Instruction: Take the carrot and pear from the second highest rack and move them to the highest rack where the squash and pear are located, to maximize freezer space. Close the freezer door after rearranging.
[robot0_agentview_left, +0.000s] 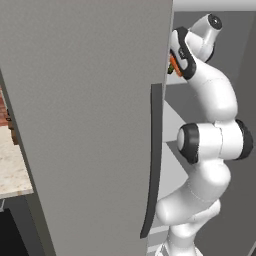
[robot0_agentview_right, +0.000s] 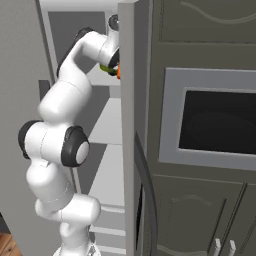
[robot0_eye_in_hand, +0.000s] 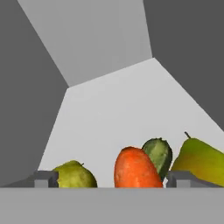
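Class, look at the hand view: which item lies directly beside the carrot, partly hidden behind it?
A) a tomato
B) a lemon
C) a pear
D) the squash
D: the dark green squash pokes out from behind the orange carrot, while the pears sit further off to each side.

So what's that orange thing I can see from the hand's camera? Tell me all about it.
That is the carrot: bright orange, smooth-skinned, with a rounded end facing up in the hand view and its lower part hidden behind the grey bar across the bottom. It sits on a light-grey shelf, between the two dark fingertips. The dark green squash lies right behind it, overlapping it; whether they touch is unclear. A sliver of orange also peeks past the arm in both base views.
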